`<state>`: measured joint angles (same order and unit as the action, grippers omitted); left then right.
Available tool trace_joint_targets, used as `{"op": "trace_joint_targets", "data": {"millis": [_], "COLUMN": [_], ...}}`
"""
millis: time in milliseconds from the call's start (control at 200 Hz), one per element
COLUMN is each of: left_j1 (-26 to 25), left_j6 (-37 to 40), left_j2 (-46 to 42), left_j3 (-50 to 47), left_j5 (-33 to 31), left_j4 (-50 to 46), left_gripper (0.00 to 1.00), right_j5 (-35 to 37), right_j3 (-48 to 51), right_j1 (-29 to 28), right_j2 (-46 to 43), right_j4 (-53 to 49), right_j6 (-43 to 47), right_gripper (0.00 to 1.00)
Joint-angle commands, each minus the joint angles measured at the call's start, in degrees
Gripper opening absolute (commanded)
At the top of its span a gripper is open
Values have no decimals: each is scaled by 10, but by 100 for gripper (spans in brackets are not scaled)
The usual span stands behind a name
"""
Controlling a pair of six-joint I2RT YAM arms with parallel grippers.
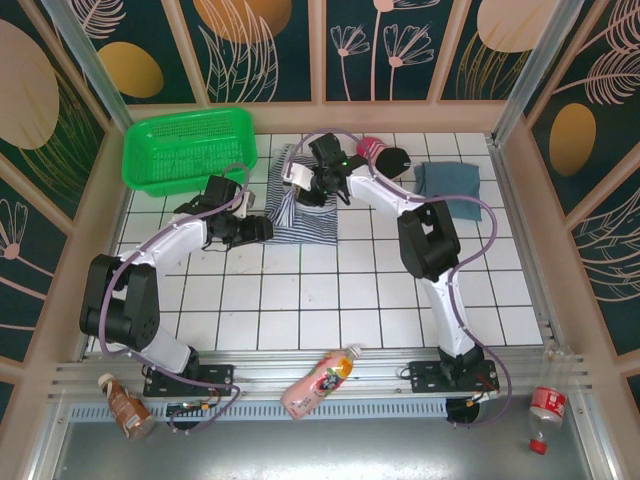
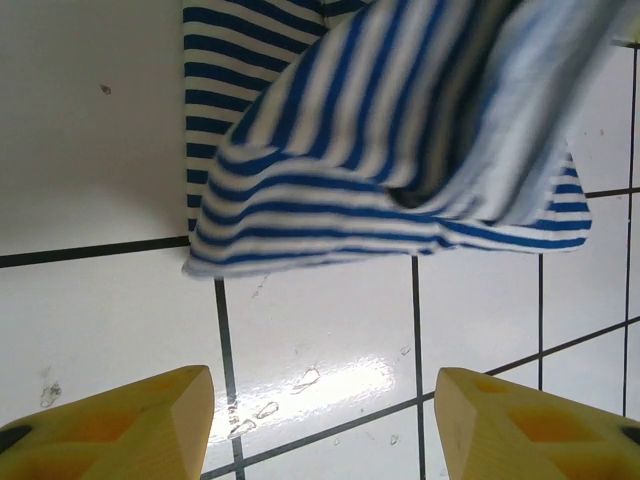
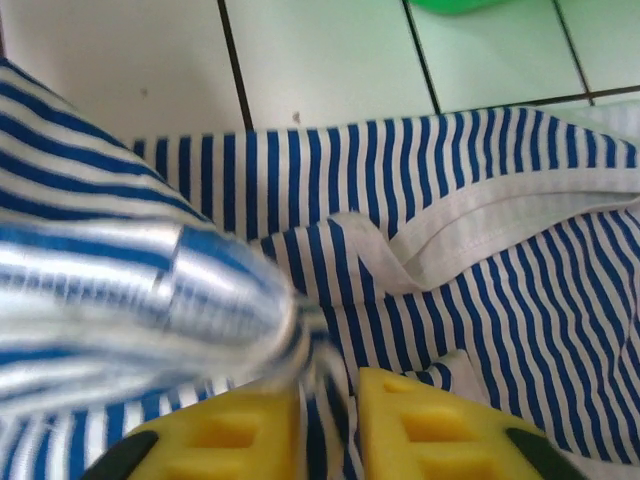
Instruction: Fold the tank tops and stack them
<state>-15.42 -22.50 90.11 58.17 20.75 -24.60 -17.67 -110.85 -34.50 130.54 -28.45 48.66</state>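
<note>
The striped tank top (image 1: 300, 222) lies bunched on the white tiles at the middle back. My right gripper (image 1: 300, 180) holds a raised fold of it. In the right wrist view its yellow fingers (image 3: 430, 420) stand slightly apart over the stripes (image 3: 480, 290), and a blurred fold of cloth is held between them. My left gripper (image 1: 262, 228) is at the top's left edge, low over bare tile. It is open (image 2: 325, 385) with nothing between its fingers, and the cloth's hem (image 2: 380, 150) is just ahead. The blue-grey tank top (image 1: 450, 188) lies folded at the back right.
A green basket (image 1: 190, 148) stands at the back left. A pink-and-black toy (image 1: 382, 152) sits behind the right arm, beside the blue-grey top. A pink bottle (image 1: 322, 382) lies on the front rail between the arm bases. Walls close in the table's sides.
</note>
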Motion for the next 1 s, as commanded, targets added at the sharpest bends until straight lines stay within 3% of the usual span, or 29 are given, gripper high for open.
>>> {"op": "trace_joint_targets", "data": {"millis": [0,145,340,480,655,841,991], "left_j1": [1,1,1,0,-10,-42,-54], "left_j6": [21,32,35,49,73,127,142], "left_j2": [30,61,78,105,133,173,196], "left_j3": [17,44,60,61,103,148,177], "left_j5": [5,-13,10,8,16,-39,-70], "left_j4": [7,10,22,17,19,-25,-31], "left_gripper": [60,59,56,53,49,50,52], "right_j5": [14,65,113,53,48,89,103], "right_j3": [1,-31,-56,77,271,337,327], "right_j1": [4,8,20,24,28,28,27], "right_j2": [29,46,40,-56,-168,-177,-148], "right_j4": [33,74,74,112,196,231,260], "right_j6": [-10,-49,-113,-107,-78,-30,-15], "right_gripper": [35,42,43,44,51,54,55]}}
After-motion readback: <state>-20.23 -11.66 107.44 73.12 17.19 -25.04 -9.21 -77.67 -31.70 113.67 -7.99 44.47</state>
